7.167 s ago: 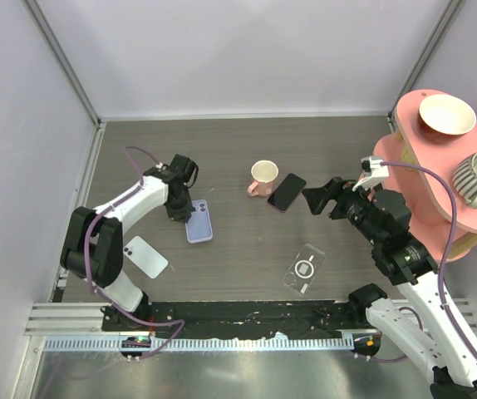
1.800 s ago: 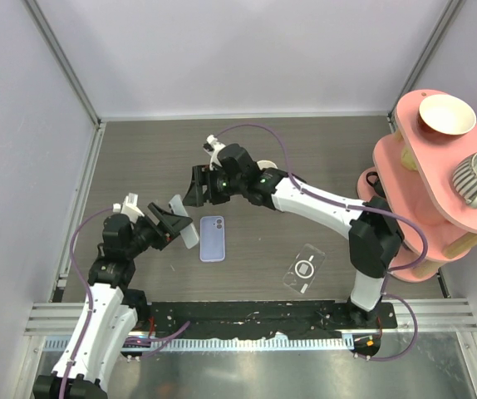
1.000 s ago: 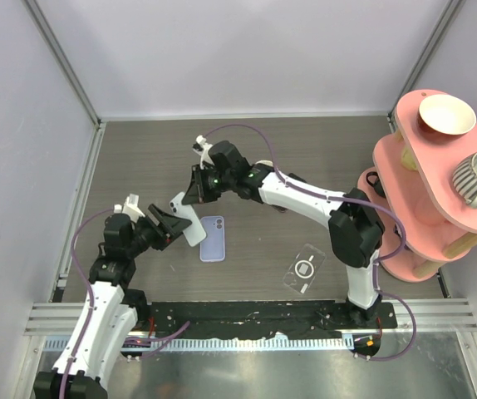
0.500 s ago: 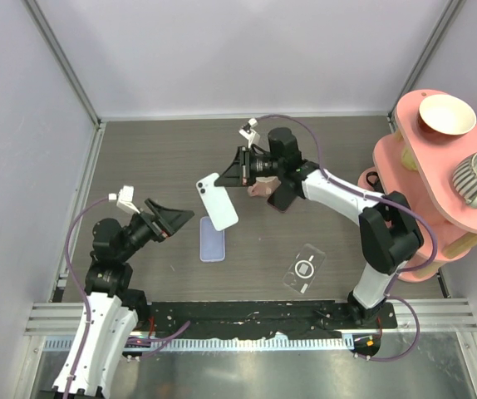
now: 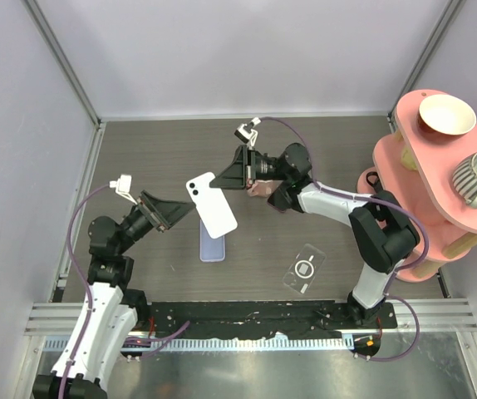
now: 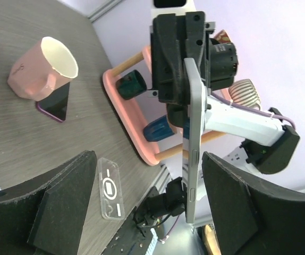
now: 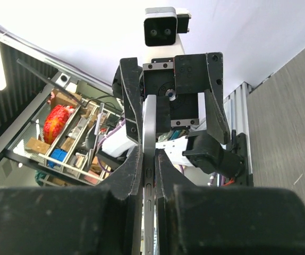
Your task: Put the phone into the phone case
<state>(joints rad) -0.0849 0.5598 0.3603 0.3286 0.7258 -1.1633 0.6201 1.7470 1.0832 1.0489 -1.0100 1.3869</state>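
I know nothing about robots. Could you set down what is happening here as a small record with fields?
Right hand: shut on the edge of the slim white phone, holding it in the air
Left hand: open, close to the phone, not touching it
Lilac phone case: flat on the dark wooden table, under the raised phone
Also on table: clear plastic phone case; pink ceramic mug with a dark phone beside it
Progress: phone not yet in the case

Pink cup [image 5: 260, 190] mostly behind the right arm [image 5: 330, 199]; far end of the lavender case [image 5: 212, 248] beneath the white phone [image 5: 212, 204].
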